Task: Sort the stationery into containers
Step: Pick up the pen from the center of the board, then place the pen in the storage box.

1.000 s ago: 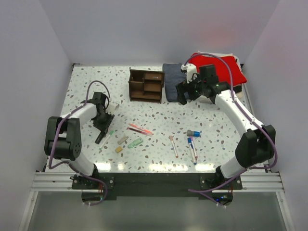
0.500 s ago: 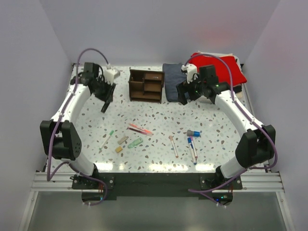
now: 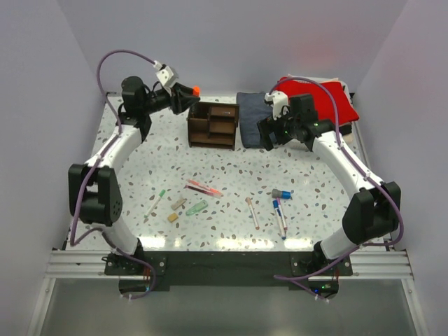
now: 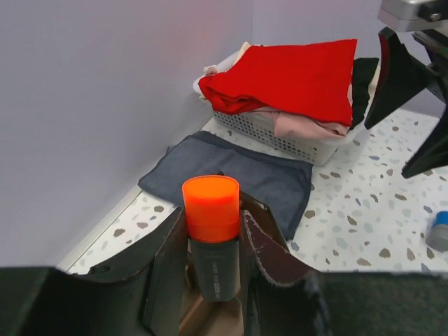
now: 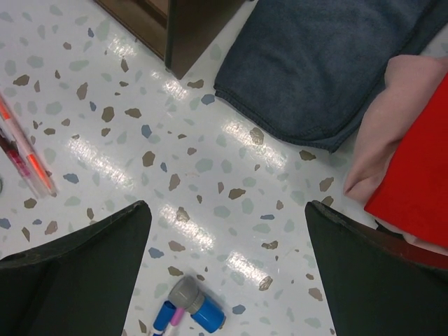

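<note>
Table [image 3: 140, 150]: white terrazzo, flecked brown, grey and blue-green

Organizer [image 3: 212, 124], at 12 o'clock on the table: dark brown wood

Marker [image 4: 211, 241]: dark grey body, orange cap

Folded cloth [image 3: 248, 115], at 1 o'clock: slate blue

Top cloth [image 3: 322, 94], at 2 o'clock: red, lying over a pale pink cloth [image 5: 381, 133]

Basket [image 4: 280, 136]: white lattice

Pens [image 3: 203, 187], near centre: red and pink

Piece [image 3: 197, 208], at 7 o'clock: pale green

Blocks [image 3: 173, 218], at 7 o'clock: tan

Pen [image 3: 283, 193], at 5 o'clock: grey end, blue cap

Arms [image 3: 115, 154]: white links, black joints, purple cables [image 3: 126, 56]

Walls [image 3: 210, 42]: pale lilac
</note>
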Controlling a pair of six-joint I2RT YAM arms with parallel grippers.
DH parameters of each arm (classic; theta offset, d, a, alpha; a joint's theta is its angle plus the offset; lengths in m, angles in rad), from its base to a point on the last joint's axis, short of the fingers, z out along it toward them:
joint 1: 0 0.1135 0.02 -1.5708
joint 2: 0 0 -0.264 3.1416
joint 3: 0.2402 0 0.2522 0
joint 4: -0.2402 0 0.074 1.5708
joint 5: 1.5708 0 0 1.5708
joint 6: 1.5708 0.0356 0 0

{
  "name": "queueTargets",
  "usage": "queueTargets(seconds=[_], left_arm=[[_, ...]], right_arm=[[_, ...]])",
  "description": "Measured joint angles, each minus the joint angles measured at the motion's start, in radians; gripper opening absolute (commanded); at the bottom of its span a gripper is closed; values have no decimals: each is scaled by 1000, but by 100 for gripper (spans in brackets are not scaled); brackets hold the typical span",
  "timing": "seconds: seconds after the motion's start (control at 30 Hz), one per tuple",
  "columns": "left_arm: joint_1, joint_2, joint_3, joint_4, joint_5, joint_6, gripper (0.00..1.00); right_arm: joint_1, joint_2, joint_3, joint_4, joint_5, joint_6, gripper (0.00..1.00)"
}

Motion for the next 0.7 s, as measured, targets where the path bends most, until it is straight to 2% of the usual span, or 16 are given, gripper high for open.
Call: queueTargets(seconds=[0.1, 0.27, 0.7], left_arm=[[-16, 136, 33, 165, 6, -95, 0], [-20, 255, 70, 263, -12, -146, 0], [-24, 361, 145, 297, -49, -133, 0]], right_arm=[[0, 0, 0, 0, 8, -2, 96], [0, 0, 0, -1, 26, -5, 96], [0, 10, 0, 0, 33, -10, 96]])
